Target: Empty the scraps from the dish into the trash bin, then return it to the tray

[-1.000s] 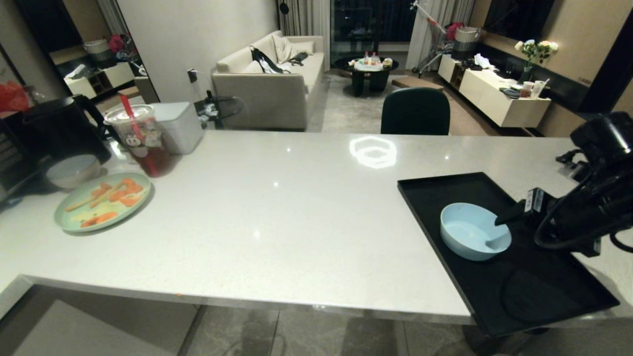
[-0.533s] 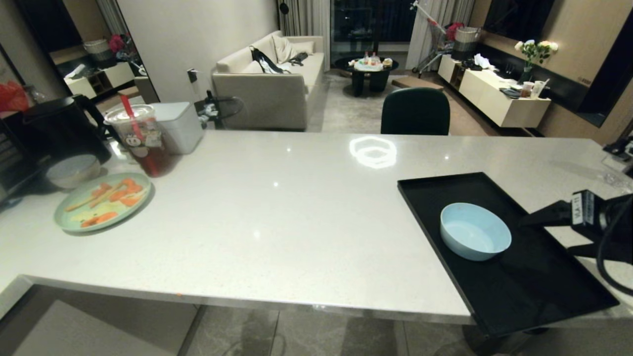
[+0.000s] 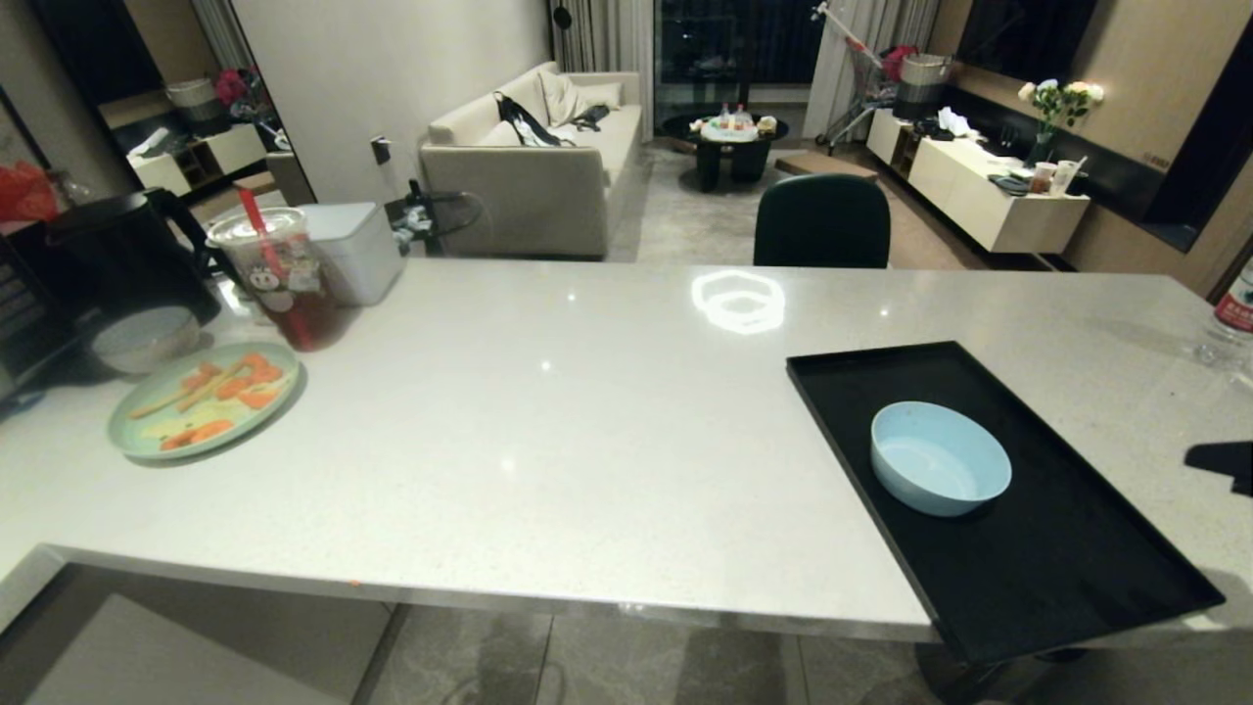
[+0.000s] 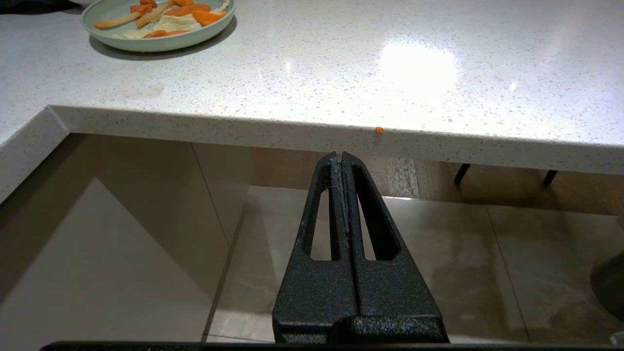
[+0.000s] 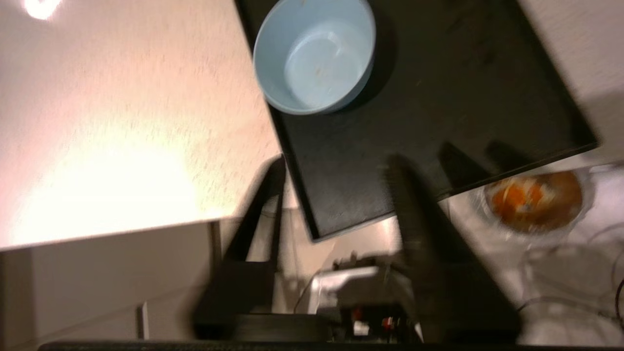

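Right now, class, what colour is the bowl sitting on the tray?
Light blue; the bowl on the black tray shows best in the head view.

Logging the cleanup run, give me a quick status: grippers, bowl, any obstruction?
Left gripper shut, parked below counter edge. Right gripper open, empty, off the tray. Light-blue bowl empty, upright on tray; scraps in trash bin. Nothing in the way.

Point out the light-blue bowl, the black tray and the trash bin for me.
Small round light-blue bowl point(image 3: 940, 458), head view, on its inner floor.
Large flat black rectangular tray point(image 3: 1057, 568), head view, on bare floor.
Round bag-lined trash bin point(image 5: 536, 200), right wrist view, on the orange scraps inside.
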